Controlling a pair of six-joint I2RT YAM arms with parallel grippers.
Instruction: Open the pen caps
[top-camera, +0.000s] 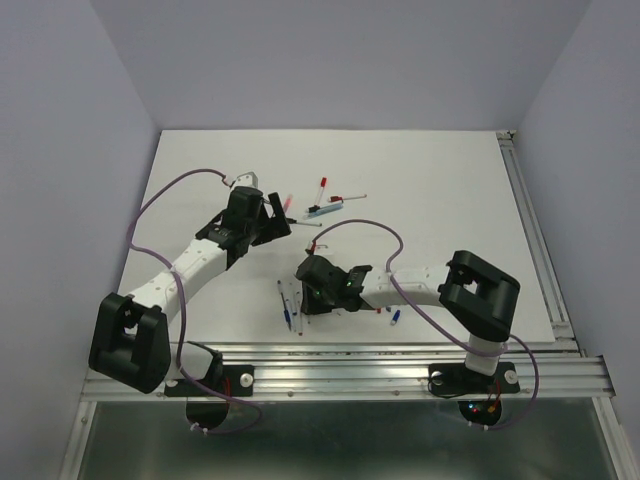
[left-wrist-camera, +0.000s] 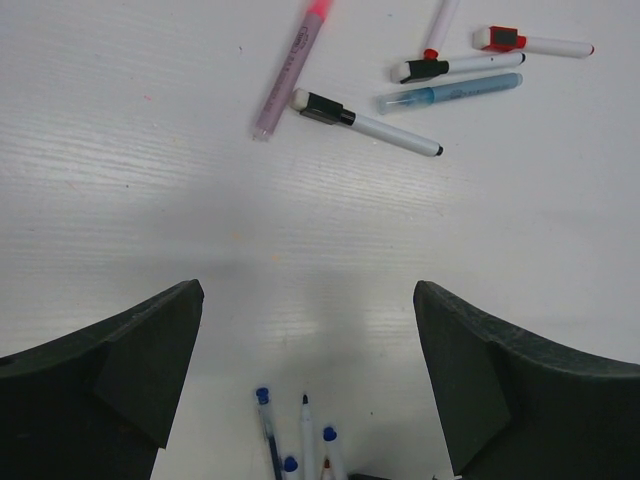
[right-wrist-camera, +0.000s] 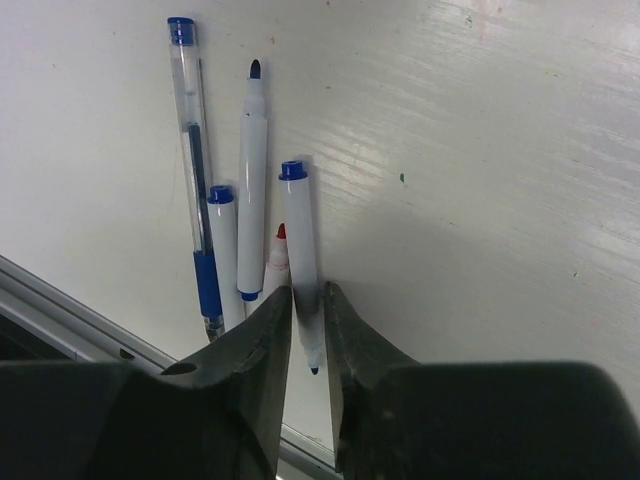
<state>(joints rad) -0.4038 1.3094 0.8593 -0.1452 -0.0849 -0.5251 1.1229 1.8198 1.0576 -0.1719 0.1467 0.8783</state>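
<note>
Nearest the lens, the left pincer (left-wrist-camera: 308, 300) gapes wide with nothing between its fingers, hanging over the white surface (left-wrist-camera: 120, 180). Beyond it lie scattered markers: a pink one (left-wrist-camera: 285, 75), a black-tipped one (left-wrist-camera: 365, 125), a light blue barrel (left-wrist-camera: 450, 93), and a white marker wearing a red cap (left-wrist-camera: 497, 38) at one end. Farther right, the right pincer (right-wrist-camera: 307, 300) is opening around a white pen (right-wrist-camera: 299, 235) with a blue end, just beside a row of other pens (right-wrist-camera: 252, 180). A small blue cap (top-camera: 395, 318) lies loose beside the right forearm.
</note>
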